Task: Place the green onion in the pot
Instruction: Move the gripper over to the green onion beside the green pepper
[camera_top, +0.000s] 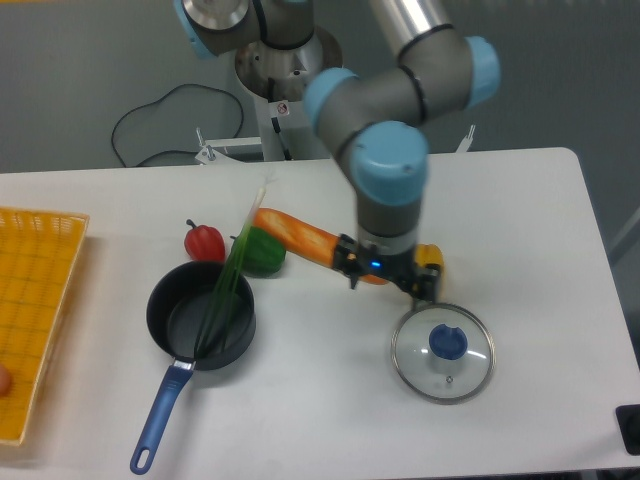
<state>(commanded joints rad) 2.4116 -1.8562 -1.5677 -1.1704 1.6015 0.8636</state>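
A: Where does the green onion (232, 268) lie from the hand (386, 279)?

B: Well off to the hand's camera-left side, with the long orange loaf (315, 244) and the green bell pepper (263, 251) between them. Its dark leafy end sits down inside the pot (200, 320), and the stalk leans up over the far rim, so the pale tip pokes out towards the robot's base.

A: So its long axis?

B: A steep diagonal, running from the pot's floor up and away towards the back of the surface (300, 410). It is longer than the pot is wide, so it cannot lie flat within.

A: And the hand itself?

B: It hangs high over the loaf's near end, just beside the glass lid (443, 352). It carries nothing that I can see, but whether the fingers stand apart or together I cannot tell from this view.

A: What is left, then?

B: I judge little: the onion already rests in the pot.
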